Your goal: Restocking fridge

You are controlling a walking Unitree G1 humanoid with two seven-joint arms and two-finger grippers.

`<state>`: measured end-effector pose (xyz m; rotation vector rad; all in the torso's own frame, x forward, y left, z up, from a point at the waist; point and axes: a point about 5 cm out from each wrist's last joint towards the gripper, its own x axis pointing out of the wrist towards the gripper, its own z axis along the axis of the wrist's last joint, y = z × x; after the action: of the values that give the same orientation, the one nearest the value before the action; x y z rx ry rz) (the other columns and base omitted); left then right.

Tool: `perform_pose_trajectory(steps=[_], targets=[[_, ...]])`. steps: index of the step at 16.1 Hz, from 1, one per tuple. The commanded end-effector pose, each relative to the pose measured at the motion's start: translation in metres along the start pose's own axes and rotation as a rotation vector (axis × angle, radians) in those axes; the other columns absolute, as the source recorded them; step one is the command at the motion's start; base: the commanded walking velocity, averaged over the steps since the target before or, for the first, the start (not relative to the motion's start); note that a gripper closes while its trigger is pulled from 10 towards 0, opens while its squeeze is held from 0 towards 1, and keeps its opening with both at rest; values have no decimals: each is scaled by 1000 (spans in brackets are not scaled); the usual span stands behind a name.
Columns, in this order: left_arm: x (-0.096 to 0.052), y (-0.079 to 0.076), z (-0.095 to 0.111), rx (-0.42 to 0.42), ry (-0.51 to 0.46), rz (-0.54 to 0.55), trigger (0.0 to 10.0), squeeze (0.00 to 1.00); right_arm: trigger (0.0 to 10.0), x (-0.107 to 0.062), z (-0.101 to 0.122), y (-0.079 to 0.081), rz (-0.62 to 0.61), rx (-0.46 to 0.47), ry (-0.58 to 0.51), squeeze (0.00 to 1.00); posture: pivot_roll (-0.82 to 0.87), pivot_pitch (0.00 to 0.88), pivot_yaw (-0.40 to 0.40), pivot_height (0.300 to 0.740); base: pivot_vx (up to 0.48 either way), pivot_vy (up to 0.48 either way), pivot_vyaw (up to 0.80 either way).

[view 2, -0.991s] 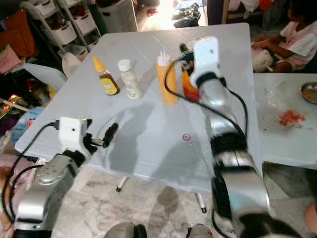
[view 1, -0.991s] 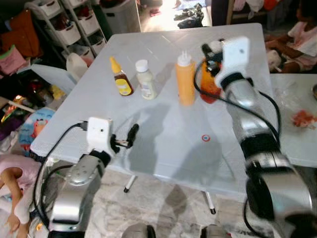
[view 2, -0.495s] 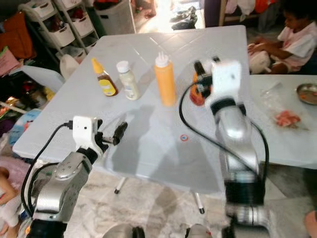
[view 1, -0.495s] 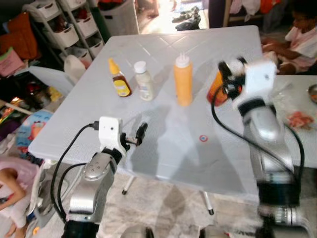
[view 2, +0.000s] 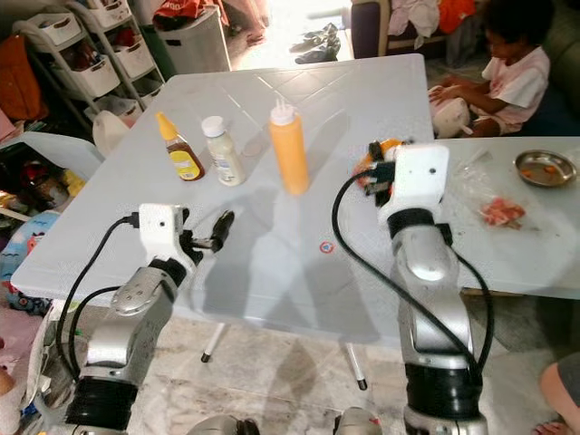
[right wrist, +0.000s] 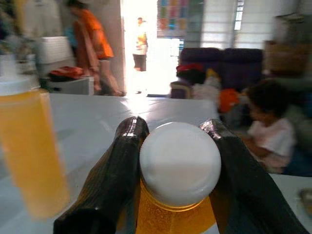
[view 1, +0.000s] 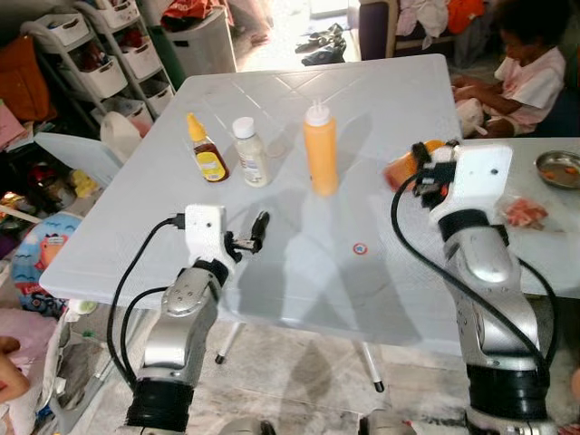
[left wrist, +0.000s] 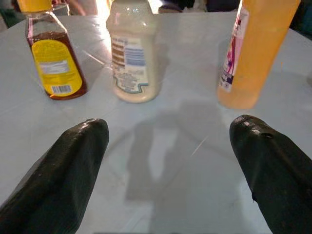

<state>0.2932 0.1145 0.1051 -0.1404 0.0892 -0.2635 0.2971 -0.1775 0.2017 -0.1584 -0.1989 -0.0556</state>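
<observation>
Three bottles in a row on the table [view 1: 381,100], left to right: sauce bottle [view 1: 207,149], white jar [view 1: 250,153], tall squeeze bottle [view 1: 320,149]. Left gripper [view 1: 260,230] near the front edge, in front of the jar. Right gripper [right wrist: 176,165] on a capped bottle [view 1: 401,169] at the table's right edge. Second table [view 2: 544,236] to the right with a bowl [view 2: 546,169].

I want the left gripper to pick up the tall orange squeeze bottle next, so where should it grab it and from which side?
Grip the tall orange squeeze bottle around its straight mid-body, coming level from the robot's side. It stands upright, and the left gripper is open, facing it. The white bottle stands apart beside it.
</observation>
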Motion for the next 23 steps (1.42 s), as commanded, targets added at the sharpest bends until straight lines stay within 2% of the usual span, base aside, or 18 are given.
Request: perform_pose_trajectory(steps=[1,3,4,5,7,11,14,16,19,20,22,23], targets=[[0,7,-1,18,-3,30,10000,0,10000,3,2,-1,-49,-23,11,0,-174,0,132,740,0,0,0],[-1,7,-1,18,-8,33,10000,0,10000,5,-3,-4,-85,-58,39,0,-156,0,115,740,0,0,0],[-3,7,-3,14,-11,41,10000,0,10000,5,-5,1,5,7,54,0,-150,0,107,740,0,0,0],[-4,7,-4,12,-12,48,10000,0,10000,6,-1,6,59,3,15,0,-146,0,100,740,0,0,0],[-5,8,-4,9,-13,59,10000,0,10000,7,0,8,61,-40,-2,0,-142,0,95,740,0,0,0],[-5,9,-4,12,-18,62,10000,0,10000,3,1,11,103,33,-7,0,-140,0,97,740,0,0,0],[-4,9,-3,21,-21,62,10000,0,10000,11,15,11,68,-30,-79,0,-141,0,101,740,0,0,0],[-1,10,-1,23,-29,70,10000,0,10000,21,27,21,105,27,-113,0,-132,0,99,740,0,0,0],[1,11,0,27,-34,76,10000,0,10000,25,33,31,137,44,-128,0,-125,0,95,740,0,0,0],[2,12,1,31,-37,78,10000,0,10000,28,38,39,146,104,-124,0,-123,0,94,740,0,0,0],[2,12,1,35,-36,79,10000,0,10000,29,39,44,147,124,-112,0,-123,0,94,740,0,0,0],[2,12,0,42,-31,77,10000,0,10000,28,35,53,164,265,-45,0,-121,0,95,740,0,0,0]])
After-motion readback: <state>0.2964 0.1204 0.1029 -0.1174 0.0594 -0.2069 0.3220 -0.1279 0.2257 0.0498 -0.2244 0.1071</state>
